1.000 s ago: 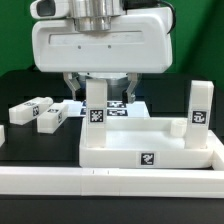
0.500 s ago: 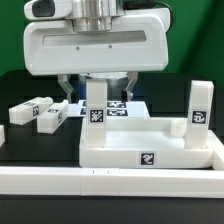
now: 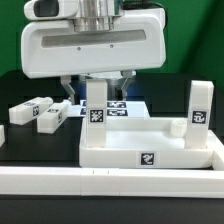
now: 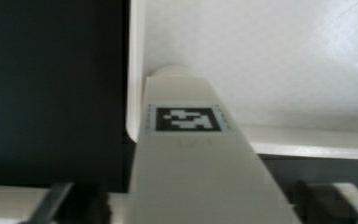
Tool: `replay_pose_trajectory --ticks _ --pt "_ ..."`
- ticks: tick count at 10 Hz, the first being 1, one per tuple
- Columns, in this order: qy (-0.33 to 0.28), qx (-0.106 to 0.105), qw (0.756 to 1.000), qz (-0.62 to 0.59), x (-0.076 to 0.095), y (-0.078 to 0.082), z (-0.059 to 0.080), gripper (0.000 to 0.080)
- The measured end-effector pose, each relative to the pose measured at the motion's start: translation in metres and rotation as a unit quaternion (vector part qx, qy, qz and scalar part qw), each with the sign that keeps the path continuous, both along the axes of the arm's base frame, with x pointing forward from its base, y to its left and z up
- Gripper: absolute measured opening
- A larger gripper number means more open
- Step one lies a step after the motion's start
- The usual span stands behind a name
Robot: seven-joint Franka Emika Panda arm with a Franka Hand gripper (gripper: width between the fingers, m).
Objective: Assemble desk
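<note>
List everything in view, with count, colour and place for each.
desk slab: 1, white, front centre-right of the exterior view, just behind the rail
upright legs: 2, white with tags, standing on the slab, one at its front left corner, one on its right side
loose legs: 2, white with tags, lying on the table at the exterior view's left
marker board: 1, white with black tags, flat behind the slab
border rail: 1, white, along the front edge
table: 1, black, under everything
arm: 1, white housing, above the left upright leg
claw: 1, dark fingers, open, either side of that leg's top
</note>
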State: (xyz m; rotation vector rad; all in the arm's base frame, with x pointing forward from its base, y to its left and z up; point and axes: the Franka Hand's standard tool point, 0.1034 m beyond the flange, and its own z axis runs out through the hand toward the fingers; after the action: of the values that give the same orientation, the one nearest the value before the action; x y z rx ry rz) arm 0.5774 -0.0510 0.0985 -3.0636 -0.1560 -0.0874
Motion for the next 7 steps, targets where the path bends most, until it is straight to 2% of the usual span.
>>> replay_pose_trajectory --ticks 1,2,5,7 --pt "0.000 0.000 1.000 0.000 0.0000 -0.0001 0.0000 0.0376" --pt "-0.001 -0.002 1.000 -0.001 0.0000 -0.0030 0.0001 0.0292" --pt "0.001 -0.001 1.000 -0.020 -0.0002 -0.0036 0.0000 0.0292" --pt "0.006 0.004 0.996 -0.094 -0.0006 -0.0054 -0.0001 0.0292"
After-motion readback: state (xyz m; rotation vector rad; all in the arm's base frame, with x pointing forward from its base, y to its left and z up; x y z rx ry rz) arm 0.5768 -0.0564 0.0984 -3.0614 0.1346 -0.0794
